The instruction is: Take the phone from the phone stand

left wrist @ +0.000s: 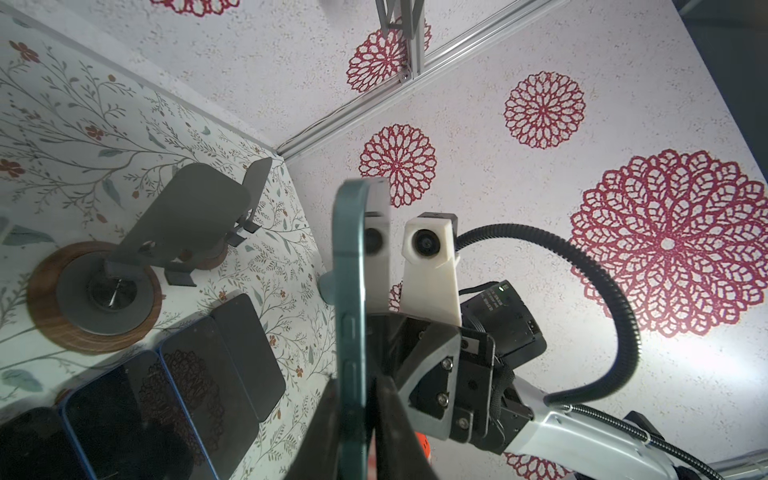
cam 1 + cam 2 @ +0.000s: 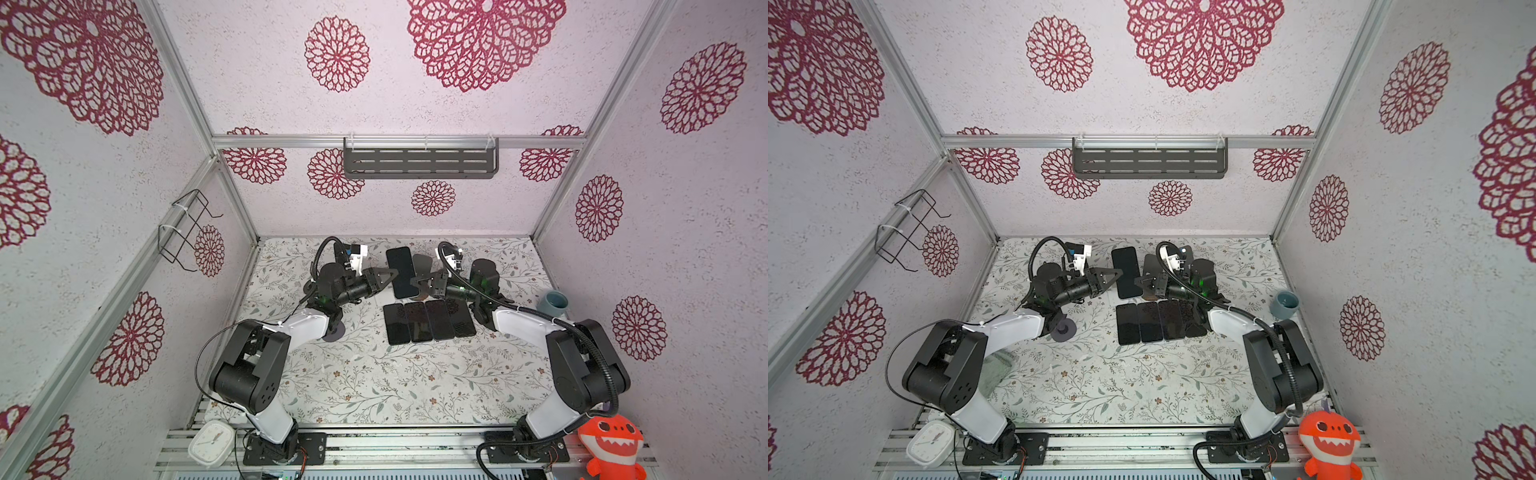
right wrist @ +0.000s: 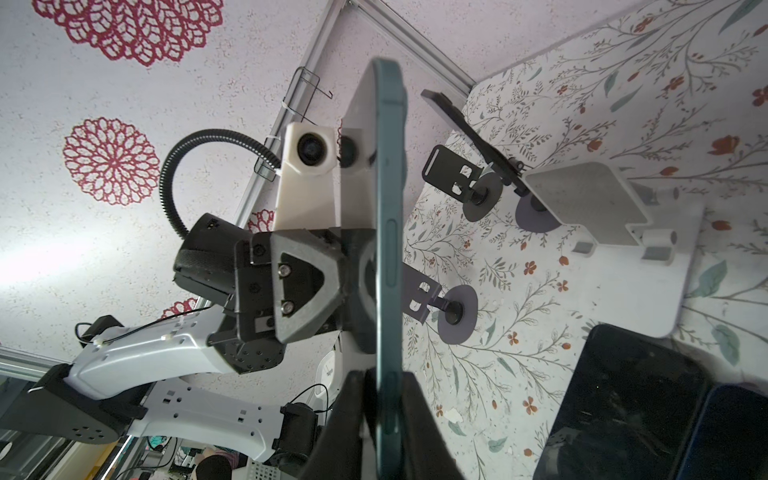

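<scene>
The phone (image 2: 401, 272) is already sitting clear of the phone stand (image 1: 187, 216), held in the air just beside the stand's bare plate, on the side facing the left arm; the step in hand is looking like a handover between the arms; the left gripper (image 1: 357, 386) is clamping one long edge, fingers pressing both faces; the right gripper (image 3: 384, 382) is flanking the opposite edge, a sliver of light showing beside one finger, so I cannot tell whether it is gripping or still closing; next, I judge, the left jaws are needing to part fully and back off away from the stand without dragging the phone; the row of phones (image 2: 428, 322) near the stand's base is offering a landing spot.
</scene>
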Robot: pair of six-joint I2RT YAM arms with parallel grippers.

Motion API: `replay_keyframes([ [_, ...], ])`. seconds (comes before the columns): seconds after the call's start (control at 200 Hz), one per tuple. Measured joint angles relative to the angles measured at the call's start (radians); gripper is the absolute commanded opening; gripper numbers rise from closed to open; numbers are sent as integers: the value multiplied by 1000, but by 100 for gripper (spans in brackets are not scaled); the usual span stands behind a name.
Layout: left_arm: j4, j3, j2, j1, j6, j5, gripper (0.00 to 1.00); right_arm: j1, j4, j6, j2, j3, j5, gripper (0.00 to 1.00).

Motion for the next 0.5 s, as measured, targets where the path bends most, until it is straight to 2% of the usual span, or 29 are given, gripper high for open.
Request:
replay_keyframes([
  [0.095, -73, 6, -24, -9, 39, -8, 0, 7, -6, -3, 13, 17, 0, 43],
  [0.245, -195, 25, -64, -16, 103, -31, 0, 10, -31, -15, 14, 46, 6, 56],
  [0.395, -299, 26, -103, -16, 145, -60, 0, 6, -127, -90, 2, 74, 39, 71],
  [0.5, -375, 26, -122, -16, 172, -77, 0, -7, -225, -159, -49, 63, 95, 73],
])
